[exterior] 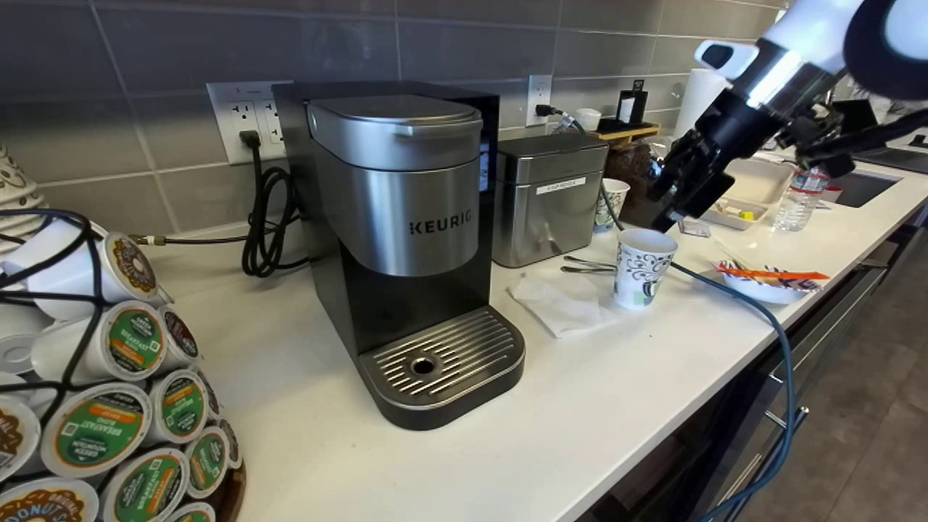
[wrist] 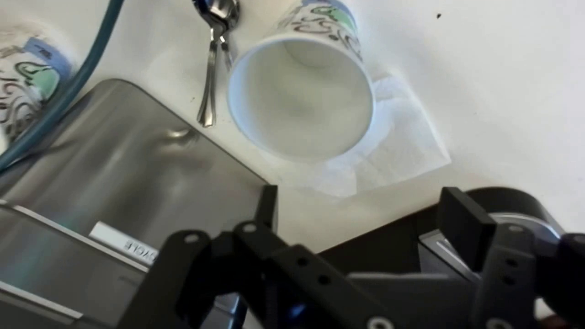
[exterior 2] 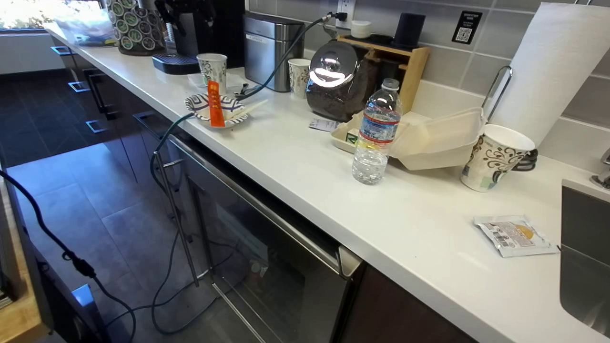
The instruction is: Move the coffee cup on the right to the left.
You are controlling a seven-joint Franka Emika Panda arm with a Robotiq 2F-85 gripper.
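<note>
Got a wide-spread, empty black metal-looking two-finger gripper (wrist: 364,205) here, so could easily tip the white tapered swirl-printed paper cup (wrist: 302,98) by clipping it off-centre, tbh.

In an exterior view, the coffee machine (exterior: 406,196) stands near the centre, on the worktop (exterior: 319,457), with pods (exterior: 98,428) at lower left. Right of the machine come the container (exterior: 547,217), near the wall (exterior: 471,43), and the coffee cup (exterior: 644,270), at the edge of the napkin (exterior: 558,304). A second cup (exterior: 618,197) stands behind the coffee cup, just right of the container; the bowl (exterior: 767,291) lies farther right, near the worktop's front edge. In the wrist view, the coffee cup occupies the upper centre, the spoons (wrist: 209,98) to its left, the fingers (wrist: 464,224) below it.
</note>
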